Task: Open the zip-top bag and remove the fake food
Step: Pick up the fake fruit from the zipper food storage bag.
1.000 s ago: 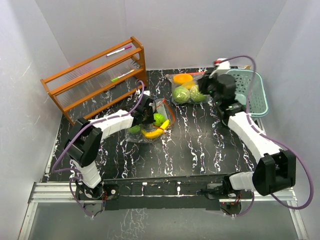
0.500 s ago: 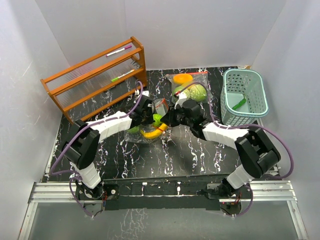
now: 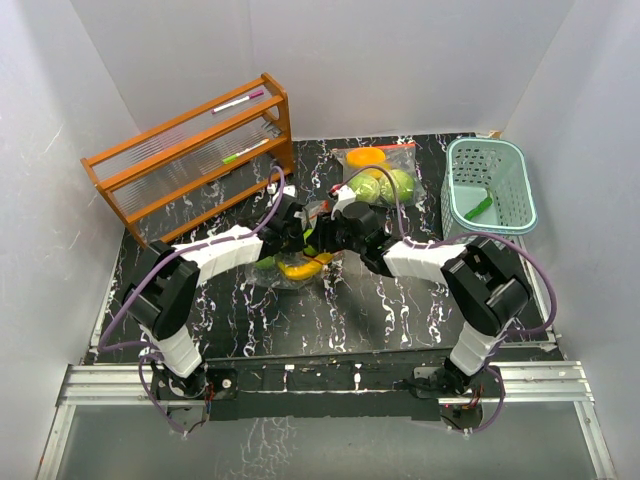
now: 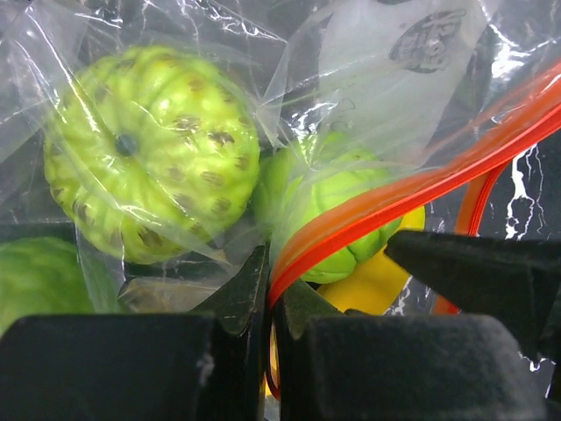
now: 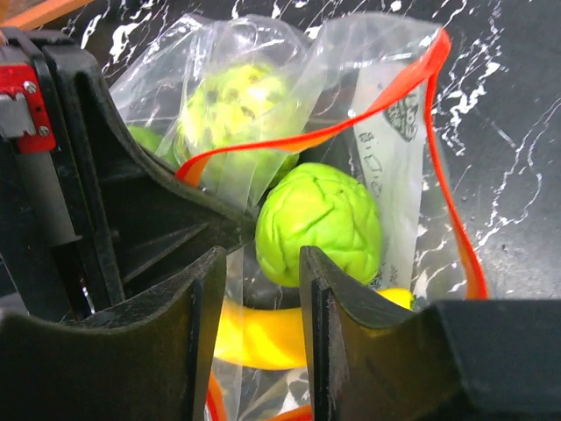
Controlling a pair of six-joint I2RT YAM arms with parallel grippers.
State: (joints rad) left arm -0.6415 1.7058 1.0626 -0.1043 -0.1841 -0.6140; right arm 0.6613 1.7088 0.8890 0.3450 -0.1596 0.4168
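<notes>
The black marbled counter (image 3: 400,300) carries the zip-top bag (image 3: 290,265) at its middle, between the two arms. The bag is thin, slack, slippery film that will likely crumple and slide rather than keep its shape. The left tool (image 4: 273,294) is clenched on the bag's mouth. The right tool (image 5: 261,263) stands parted just beside it, grasping nothing visible. Inside, the fake food (image 4: 149,167) looks light and hard. A round green piece (image 5: 320,219) and a banana (image 5: 254,338) would probably roll once freed. The stiffer red zip strip (image 4: 412,189) is the best place to pinch.

The clear zip-top bag (image 5: 386,149) lies on the bench (image 3: 400,300), its orange-red mouth partly open. Inside are round green pieces (image 5: 320,224) and a yellow banana (image 5: 254,338).
</notes>
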